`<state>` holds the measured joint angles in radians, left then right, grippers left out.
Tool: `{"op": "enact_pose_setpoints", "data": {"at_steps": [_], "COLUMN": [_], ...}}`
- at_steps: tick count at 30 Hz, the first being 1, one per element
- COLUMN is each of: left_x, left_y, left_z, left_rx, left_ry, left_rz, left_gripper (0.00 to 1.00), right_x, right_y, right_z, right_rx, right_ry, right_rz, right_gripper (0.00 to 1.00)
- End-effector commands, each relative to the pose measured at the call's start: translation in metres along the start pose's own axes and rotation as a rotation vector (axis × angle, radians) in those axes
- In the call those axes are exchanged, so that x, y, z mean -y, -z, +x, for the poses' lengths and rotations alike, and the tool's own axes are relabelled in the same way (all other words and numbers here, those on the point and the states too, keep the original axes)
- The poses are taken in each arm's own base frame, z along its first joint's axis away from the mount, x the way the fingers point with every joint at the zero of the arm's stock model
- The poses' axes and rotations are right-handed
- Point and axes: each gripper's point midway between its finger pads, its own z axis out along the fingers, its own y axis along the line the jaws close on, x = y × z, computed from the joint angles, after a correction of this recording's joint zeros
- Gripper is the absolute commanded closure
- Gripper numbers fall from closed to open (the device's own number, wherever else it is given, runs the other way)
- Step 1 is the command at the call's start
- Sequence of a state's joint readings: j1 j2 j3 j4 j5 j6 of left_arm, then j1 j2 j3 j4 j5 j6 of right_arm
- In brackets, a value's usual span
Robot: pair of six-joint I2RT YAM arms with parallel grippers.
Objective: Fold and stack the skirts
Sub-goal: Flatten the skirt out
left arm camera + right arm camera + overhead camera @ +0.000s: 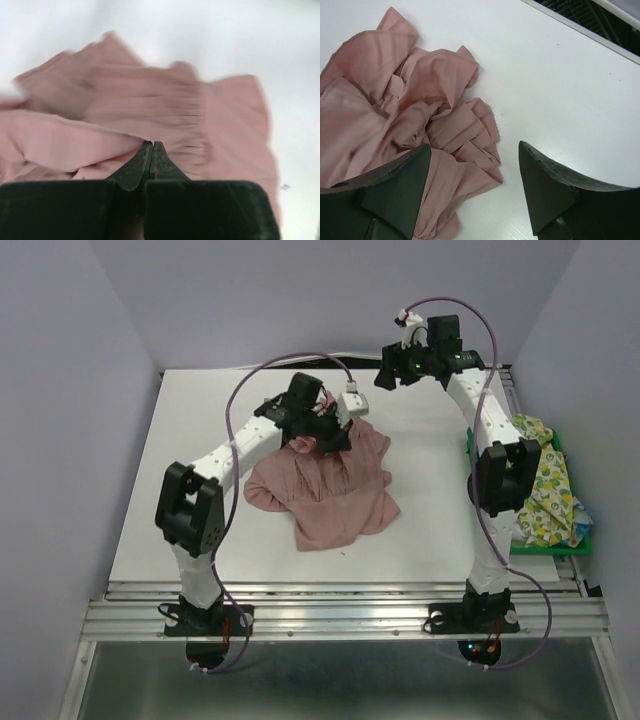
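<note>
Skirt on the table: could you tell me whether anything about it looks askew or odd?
The skirt lies crumpled mid-table, folds bunched rather than flat, with the left gripper shut on its edge. A patterned cloth spills over the green bin.

The pink skirt [395, 100] by the right jaws is soft, matt cloth, creased and pleated. The white bench [560, 75] under them looks smooth. The jaws look dull black, like plastic.

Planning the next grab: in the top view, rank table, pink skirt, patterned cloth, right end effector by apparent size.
Largest to smallest:
1. table
2. pink skirt
3. patterned cloth, partly hidden
4. right end effector, likely nearer the camera, still smallest
</note>
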<state>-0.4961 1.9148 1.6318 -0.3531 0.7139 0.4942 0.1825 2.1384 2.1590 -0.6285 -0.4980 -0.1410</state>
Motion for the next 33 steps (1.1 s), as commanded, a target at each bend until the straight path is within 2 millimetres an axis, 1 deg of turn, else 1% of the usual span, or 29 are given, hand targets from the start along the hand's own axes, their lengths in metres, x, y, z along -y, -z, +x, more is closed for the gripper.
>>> {"op": "enact_pose_setpoints", "data": {"at_steps": [1, 2, 3, 4, 5, 6, 7, 8, 9, 10, 11, 13, 14, 15, 17, 18, 19, 20, 21, 22, 23, 25, 26, 27, 28, 29, 30, 32, 33], "left_x": [0.072, 0.089, 0.095, 0.096, 0.107, 0.111, 0.111, 0.114, 0.121, 0.12, 0.124, 0.123, 0.123, 0.123, 0.125, 0.127, 0.126, 0.126, 0.127, 0.135, 0.115, 0.096, 0.066, 0.052, 0.032, 0.014, 0.0, -0.022, -0.038], "left_y": [-0.006, -0.016, -0.021, -0.026, -0.031, -0.034, -0.039, -0.042, -0.046, -0.049, -0.053, -0.054, -0.053, -0.05, -0.039, -0.025, -0.014, -0.004, 0.012, 0.022, 0.038, 0.055, 0.073, 0.075, 0.083, 0.089, 0.085, 0.083, 0.071], "left_z": [0.029, 0.054, 0.066, 0.076, 0.095, 0.103, 0.117, 0.122, 0.125, 0.131, 0.131, 0.13, 0.127, 0.119, 0.111, 0.092, 0.086, 0.076, 0.059, 0.055, 0.038, 0.02, 0.002, -0.002, -0.021, -0.025, -0.023, -0.037, -0.026], "left_rx": [-0.107, -0.153, -0.176, -0.197, -0.233, -0.251, -0.274, -0.283, -0.291, -0.306, -0.305, -0.304, -0.298, -0.281, -0.268, -0.215, -0.185, -0.152, -0.103, -0.087, -0.041, 0.013, 0.061, 0.076, 0.126, 0.152, 0.152, 0.19, 0.161], "left_ry": [-0.179, -0.173, -0.157, -0.154, -0.142, -0.132, -0.132, -0.133, -0.144, -0.139, -0.151, -0.167, -0.172, -0.18, -0.209, -0.231, -0.217, -0.203, -0.201, -0.16, -0.098, 0.005, 0.056, 0.157, 0.169, 0.207, 0.28, 0.314, 0.365], "left_rz": [0.051, 0.082, 0.09, 0.078, 0.098, 0.097, 0.08, 0.079, 0.086, 0.07, 0.07, 0.049, 0.044, 0.036, 0.046, 0.035, 0.046, 0.049, 0.053, 0.114, 0.073, 0.056, -0.017, -0.051, -0.115, -0.161, -0.206, -0.273, -0.313], "left_gripper": [1.0, 1.0, 1.0, 1.0, 1.0, 1.0, 1.0, 1.0, 1.0, 1.0, 0.98, 0.9, 0.8, 0.73, 0.61, 0.5, 0.44, 0.4, 0.4, 0.4, 0.41, 0.43, 0.47, 0.48, 0.48, 0.48, 0.48, 0.48, 0.48], "right_x": [-0.026, -0.033, -0.036, -0.045, -0.059, -0.067, -0.075, -0.086, -0.102, -0.111, -0.126, -0.139, -0.141, -0.144, -0.138, -0.13, -0.125, -0.118, -0.116, -0.114, -0.113, -0.115, -0.116, -0.116, -0.118, -0.119, -0.12, -0.121, -0.122], "right_y": [0.024, 0.023, 0.019, 0.014, 0.009, 0.005, -0.001, -0.005, -0.011, -0.017, -0.024, -0.034, -0.041, -0.045, -0.052, -0.058, -0.059, -0.058, -0.056, -0.054, -0.052, -0.043, -0.041, -0.039, -0.036, -0.034, -0.033, -0.031, -0.03], "right_z": [-0.018, -0.013, 0.001, 0.009, 0.016, 0.025, 0.04, 0.048, 0.056, 0.072, 0.078, 0.096, 0.107, 0.115, 0.131, 0.148, 0.157, 0.171, 0.178, 0.181, 0.185, 0.19, 0.186, 0.186, 0.183, 0.183, 0.18, 0.179, 0.179], "right_rx": [0.036, 0.026, -0.005, -0.021, -0.041, -0.062, -0.095, -0.113, -0.131, -0.164, -0.173, -0.205, -0.229, -0.246, -0.283, -0.317, -0.337, -0.365, -0.378, -0.383, -0.39, -0.393, -0.372, -0.364, -0.345, -0.341, -0.333, -0.319, -0.316], "right_ry": [-0.029, -0.05, -0.074, -0.077, -0.073, -0.077, -0.089, -0.095, -0.089, -0.101, -0.089, -0.087, -0.097, -0.098, -0.102, -0.101, -0.094, -0.074, -0.069, -0.063, -0.065, -0.073, -0.07, -0.073, -0.066, -0.072, -0.074, -0.076, -0.085], "right_rz": [-0.084, -0.127, -0.148, -0.176, -0.221, -0.244, -0.272, -0.309, -0.343, -0.366, -0.401, -0.429, -0.431, -0.431, -0.413, -0.374, -0.354, -0.317, -0.299, -0.288, -0.275, -0.265, -0.261, -0.258, -0.257, -0.257, -0.255, -0.253, -0.253], "right_gripper": [0.25, 0.26, 0.26, 0.27, 0.27, 0.27, 0.27, 0.27, 0.28, 0.28, 0.28, 0.3, 0.32, 0.33, 0.38, 0.4, 0.41, 0.44, 0.46, 0.46, 0.46, 0.46, 0.46, 0.46, 0.46, 0.46, 0.46, 0.46, 0.45]}}
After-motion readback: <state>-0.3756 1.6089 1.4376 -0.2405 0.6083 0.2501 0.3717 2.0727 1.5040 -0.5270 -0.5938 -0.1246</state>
